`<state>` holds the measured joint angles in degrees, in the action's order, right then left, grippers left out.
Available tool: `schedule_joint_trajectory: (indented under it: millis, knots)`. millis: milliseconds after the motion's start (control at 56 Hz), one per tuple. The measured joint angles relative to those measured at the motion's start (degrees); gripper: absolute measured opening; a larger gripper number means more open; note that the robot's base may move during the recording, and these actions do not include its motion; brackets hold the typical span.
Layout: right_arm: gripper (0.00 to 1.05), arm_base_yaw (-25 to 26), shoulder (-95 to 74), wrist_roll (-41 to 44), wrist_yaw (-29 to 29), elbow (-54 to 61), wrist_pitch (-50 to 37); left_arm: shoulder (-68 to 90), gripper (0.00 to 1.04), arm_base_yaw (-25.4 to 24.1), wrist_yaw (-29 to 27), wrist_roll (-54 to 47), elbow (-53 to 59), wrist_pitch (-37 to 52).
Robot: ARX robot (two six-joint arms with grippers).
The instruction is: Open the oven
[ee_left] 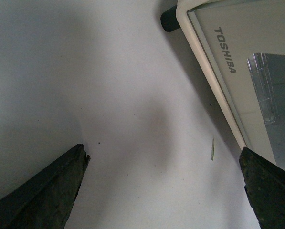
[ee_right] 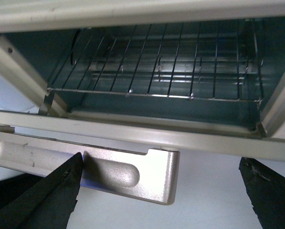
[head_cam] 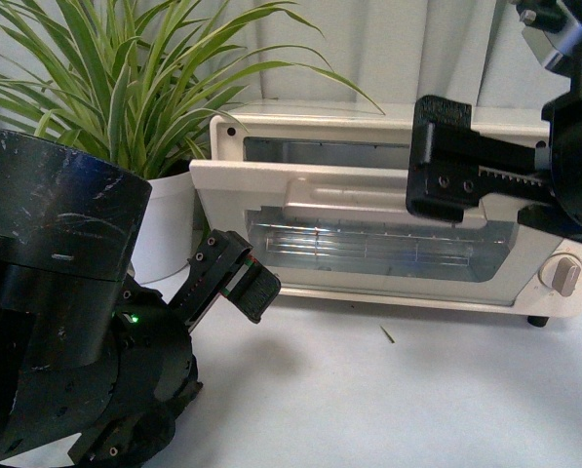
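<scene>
**Front view.** Cream-white oven (head_cam: 368, 244) on the white desk (head_cam: 388, 400), just right of a white pot (head_cam: 164, 229) holding a long-leaved green plant (head_cam: 144, 88). Door (head_cam: 300, 185) hinged low and tipped outward at the top, with a gap open above it into the metal interior. Round knob (head_cam: 564, 276) at the oven's lower right corner. Right gripper (head_cam: 446, 166) up against the door's top edge, right of its middle. Left gripper (head_cam: 237, 278) low, near the door's lower left corner and apart from it. Thin pale sliver (head_cam: 388, 334) on the desk in front of the oven.

**Left wrist view.** Reads "TOSHIBA" (ee_left: 226, 50) in grey capitals on the door's pale frame, beside the glass. Black foot (ee_left: 170, 18) under the oven's corner. Left fingers (ee_left: 51, 191) released and spread wide, with only bare desk and the sliver between them. One fingertip close by the door's edge, contact not clear.

**Right wrist view.** Looks over the door's top into the oven: wire rack (ee_right: 152, 62) lying level between grey-blue metal walls. Pale bar handle (ee_right: 109, 171) just outside the opening. Right fingers (ee_right: 42, 200) released and wide apart, one against the handle partway along, the other well beyond the handle's end, gripping nothing.
</scene>
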<state>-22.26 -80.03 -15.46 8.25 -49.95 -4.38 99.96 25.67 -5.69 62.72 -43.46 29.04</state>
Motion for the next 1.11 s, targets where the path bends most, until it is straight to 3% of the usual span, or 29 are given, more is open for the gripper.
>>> schedule_joint_trajectory:
  millis: [500,679,1107]
  knots:
    - [0.95,-0.98,16.72,-0.61,-4.94,12.76,-0.59,-0.13,0.98,-0.79,0.48,0.07,0.7,0.63]
    - [0.95,2.1,25.27,-2.43,-6.88,18.53,-0.26,-0.83,0.98,-1.55,-0.13,-0.17,1.46,0.44]
    - [0.95,12.17,30.64,-4.52,-13.4,25.53,-0.52,-2.34,0.98,0.17,-9.53,-12.2,1.79,-4.79]
